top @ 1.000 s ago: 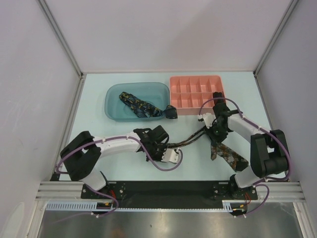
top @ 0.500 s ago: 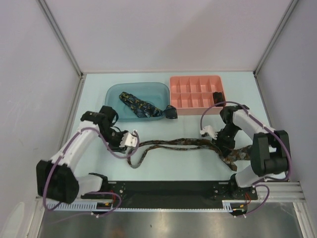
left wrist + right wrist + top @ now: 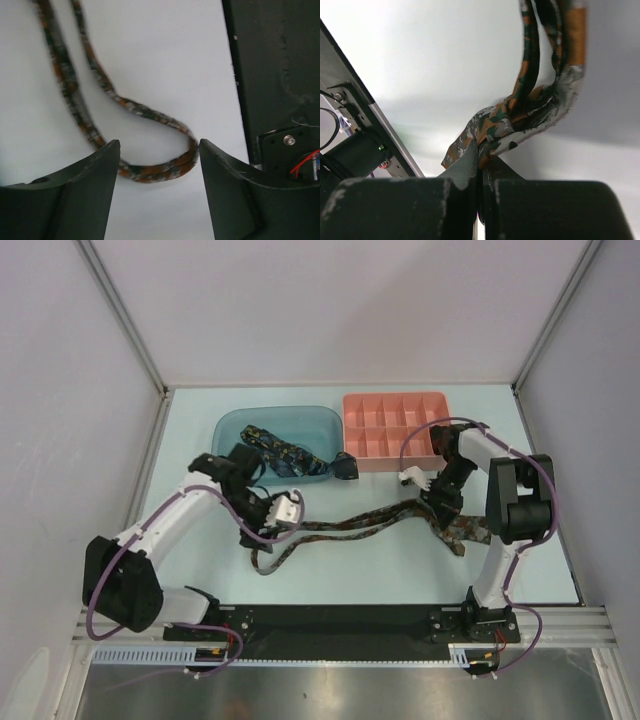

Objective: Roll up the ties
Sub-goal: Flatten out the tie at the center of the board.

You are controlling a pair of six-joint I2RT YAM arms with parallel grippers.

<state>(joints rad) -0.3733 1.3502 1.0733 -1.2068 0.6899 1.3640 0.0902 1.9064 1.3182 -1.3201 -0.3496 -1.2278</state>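
The orange-brown-white flecked tie [image 3: 350,523] lies unrolled across the table, its folded middle looped at the left [image 3: 150,172] and its wide end at the right [image 3: 530,105]. My left gripper [image 3: 262,530] hangs open above that loop; the loop shows between the fingertips [image 3: 160,142] and nothing is held. My right gripper [image 3: 440,502] is shut on the wide end, and fabric bunches at its tips [image 3: 480,150]. The navy tie [image 3: 285,455] lies unrolled in the blue tray [image 3: 228,445], with one dark end [image 3: 346,466] over the rim.
A pink divided organiser [image 3: 385,430] stands at the back right, beside the blue tray. The black base rail [image 3: 270,75] runs along the near edge, close to the tie's loop. White walls enclose the table on three sides.
My left gripper pulled the tie's folded middle to the left, then opened and let it go. My right gripper has shut on the wide end and stayed almost in place.
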